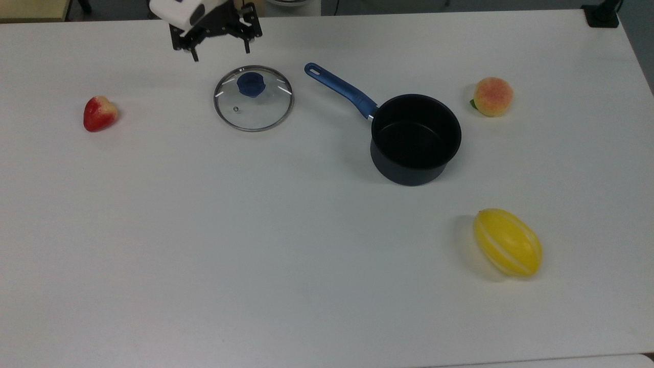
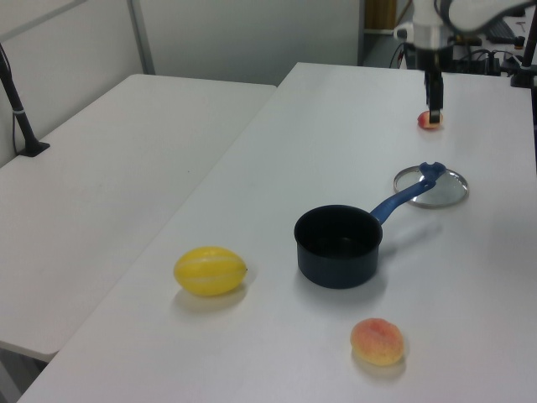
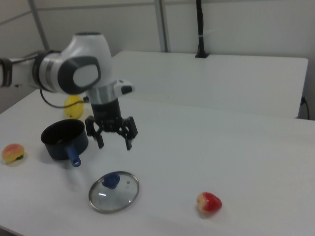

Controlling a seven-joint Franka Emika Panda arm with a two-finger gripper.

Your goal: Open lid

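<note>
A broad white matte work table (image 1: 306, 255) stretches across the top view, evenly lit, soft shadows only. A second white table (image 2: 126, 168) stands alongside it in the left view, a narrow gap between them. A black clamped post (image 3: 199, 29) rises from that second table in the right view. Behind run pale grey partition panels (image 3: 236, 27) with light metal uprights (image 2: 140, 38).
</note>
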